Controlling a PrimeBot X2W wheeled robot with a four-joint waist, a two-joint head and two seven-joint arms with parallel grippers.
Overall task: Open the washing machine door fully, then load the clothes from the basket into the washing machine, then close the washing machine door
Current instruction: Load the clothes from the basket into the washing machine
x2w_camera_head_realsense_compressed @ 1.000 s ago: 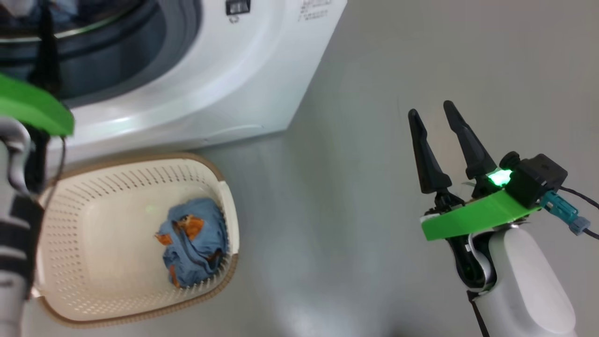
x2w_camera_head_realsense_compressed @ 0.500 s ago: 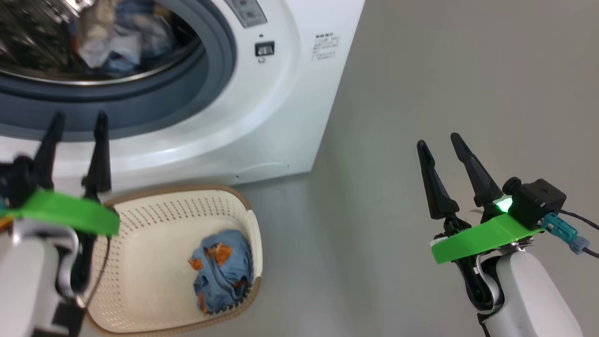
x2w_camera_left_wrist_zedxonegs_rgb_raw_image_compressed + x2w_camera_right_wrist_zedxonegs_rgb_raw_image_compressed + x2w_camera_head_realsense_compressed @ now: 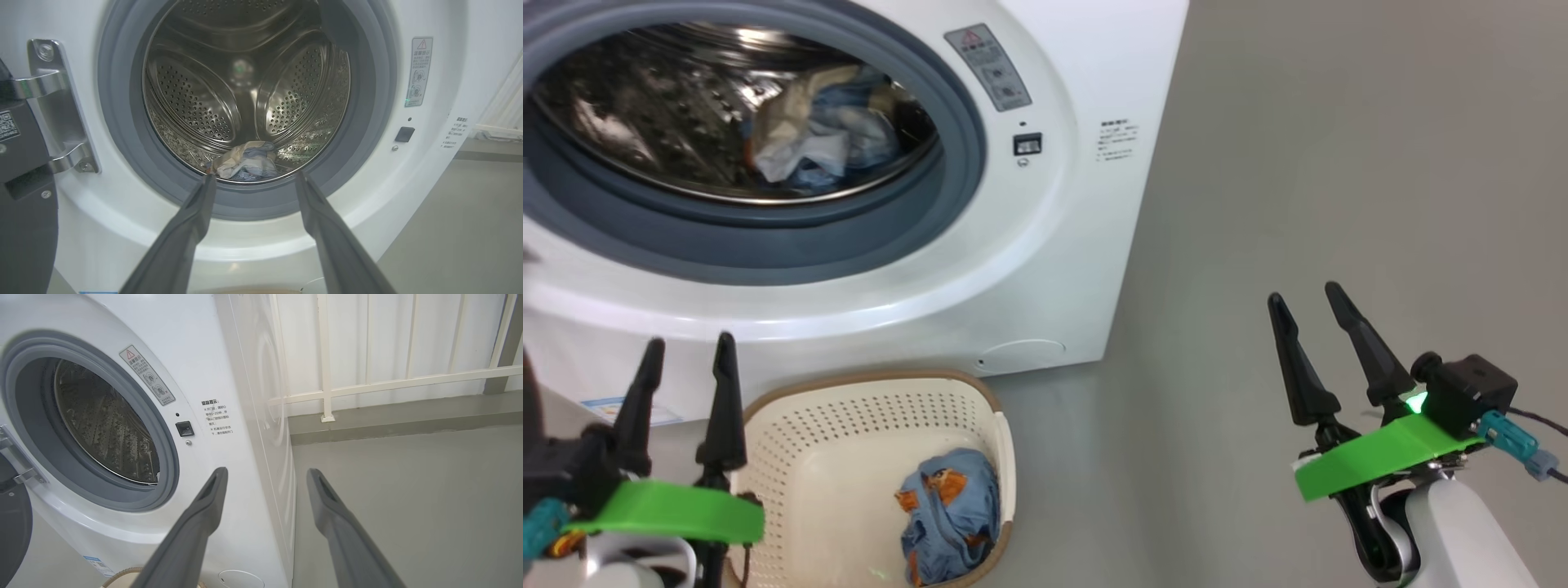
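Your left fingers (image 3: 721, 408) stood spread wide and held nothing, low at the left of the head view, just left of the basket (image 3: 866, 388) and pointing up at the washing machine (image 3: 1045, 245). Through the left wrist camera, those fingers (image 3: 192, 228) framed the lower lip of the grey seal (image 3: 367, 102), aimed straight into the steel drum (image 3: 192, 102).

Your right fingers (image 3: 1298, 363) were just as wide apart and just as empty, out over the bare grey floor (image 3: 1298, 122), well clear of the machine's right corner.

The washing machine door (image 3: 20, 228) showed as a dark slab at the left edge of the wrist view, hanging off its metal hinge (image 3: 53, 81). It appeared to be swung wide open, though you could see too little of it to be sure how far.

Some of the clothes (image 3: 809, 143) lay at the bottom of the drum, a crumpled bundle of cream and pale blue. One light blue garment with orange patches (image 3: 952, 514) sat in the basket, bunched against its right-hand wall. The basket rested on the floor, close in front of the machine, below the door opening and beside the blue label (image 3: 613, 406).
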